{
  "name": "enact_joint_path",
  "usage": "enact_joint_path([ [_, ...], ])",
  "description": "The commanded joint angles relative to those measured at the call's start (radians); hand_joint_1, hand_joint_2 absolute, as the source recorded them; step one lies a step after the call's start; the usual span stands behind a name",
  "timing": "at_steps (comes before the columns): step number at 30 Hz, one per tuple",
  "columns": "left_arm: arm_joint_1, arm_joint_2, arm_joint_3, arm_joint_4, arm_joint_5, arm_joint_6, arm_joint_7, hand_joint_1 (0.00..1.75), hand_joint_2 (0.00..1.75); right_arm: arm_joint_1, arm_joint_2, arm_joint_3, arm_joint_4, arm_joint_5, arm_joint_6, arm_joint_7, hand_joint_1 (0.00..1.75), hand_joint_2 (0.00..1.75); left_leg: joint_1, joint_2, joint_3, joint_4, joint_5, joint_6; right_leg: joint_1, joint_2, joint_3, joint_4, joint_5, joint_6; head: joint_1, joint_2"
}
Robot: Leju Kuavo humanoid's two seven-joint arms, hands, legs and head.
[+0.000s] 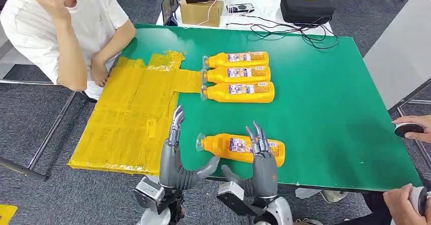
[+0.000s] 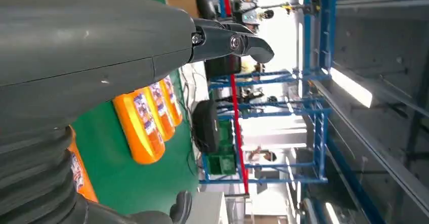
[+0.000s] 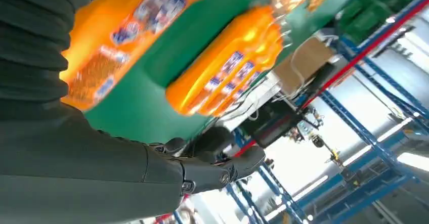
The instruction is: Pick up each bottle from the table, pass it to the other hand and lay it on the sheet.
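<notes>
Labels on the orange bottles (image 1: pixel 239 149) carry print too small to read

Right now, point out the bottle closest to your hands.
The lone orange bottle at the table's near edge, lying between the left hand and right hand; the other three bottles lie together farther back.

Four orange bottles on the green table (image 1: pixel 325 108): three in a row (image 1: pixel 239 75) (side by side, caps toward the sheet) plus one nearer bottle (image 1: pixel 239 148). One yellow sheet (image 1: pixel 127 118), one cardboard box (image 1: pixel 202 11), one black case (image 1: pixel 306 5).
</notes>
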Motion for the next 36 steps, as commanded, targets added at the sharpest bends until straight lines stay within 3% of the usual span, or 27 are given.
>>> enact_joint_path([
  [1,0.032,0.016,0.046,-0.007,-0.021,-0.027,0.005,0.0,1.75,-0.063,-0.034,-0.075,0.102,0.124,0.069,0.105,0.0,1.75,0.001,0.003,0.007,-0.002,-0.002,-0.001,0.001,0.002,0.006,-0.002,-0.001,-0.002,0.0,0.0],
  [4,0.032,-0.005,0.077,-0.006,-0.084,-0.063,0.005,0.0,1.75,-0.083,-0.06,-0.083,0.118,0.244,0.058,0.162,0.0,1.75,0.0,0.002,0.004,-0.002,-0.001,-0.001,0.001,0.001,0.003,-0.002,0.0,-0.002,-0.001,0.0],
  [7,0.03,-0.006,0.081,-0.01,-0.091,-0.066,0.005,0.0,1.75,-0.1,-0.072,-0.084,0.147,0.292,0.122,0.213,0.0,1.75,0.001,0.002,0.005,-0.001,-0.002,0.0,0.001,0.001,0.004,-0.002,-0.001,-0.002,-0.001,0.0],
  [21,0.026,-0.004,0.106,-0.006,-0.134,-0.022,0.005,0.0,1.75,-0.12,-0.107,-0.078,0.141,0.342,0.225,0.3,0.0,1.75,0.0,0.001,0.002,-0.001,-0.001,0.0,0.001,0.001,0.002,-0.001,0.0,-0.001,-0.001,0.0],
  [24,0.026,-0.01,0.127,-0.006,-0.146,-0.03,0.005,0.0,1.75,-0.134,-0.118,-0.08,0.13,0.335,0.27,0.325,0.0,1.75,0.001,0.004,0.008,-0.001,-0.003,-0.001,0.002,0.003,0.008,-0.001,-0.002,-0.003,-0.001,0.0],
  [29,0.041,-0.02,0.149,-0.014,-0.167,-0.048,0.005,0.0,1.75,-0.125,-0.131,-0.074,0.117,0.369,0.302,0.358,0.0,1.75,0.0,0.001,0.003,-0.001,-0.001,0.0,0.001,0.001,0.002,-0.001,-0.001,-0.001,0.0,0.0],
  [36,0.027,-0.025,0.15,0.003,-0.179,-0.061,0.005,0.0,1.75,-0.178,-0.125,-0.075,0.205,0.36,0.323,0.353,0.0,1.75,0.001,0.003,0.005,-0.001,-0.002,-0.001,0.001,0.002,0.004,-0.001,-0.001,-0.002,-0.001,0.0],
])
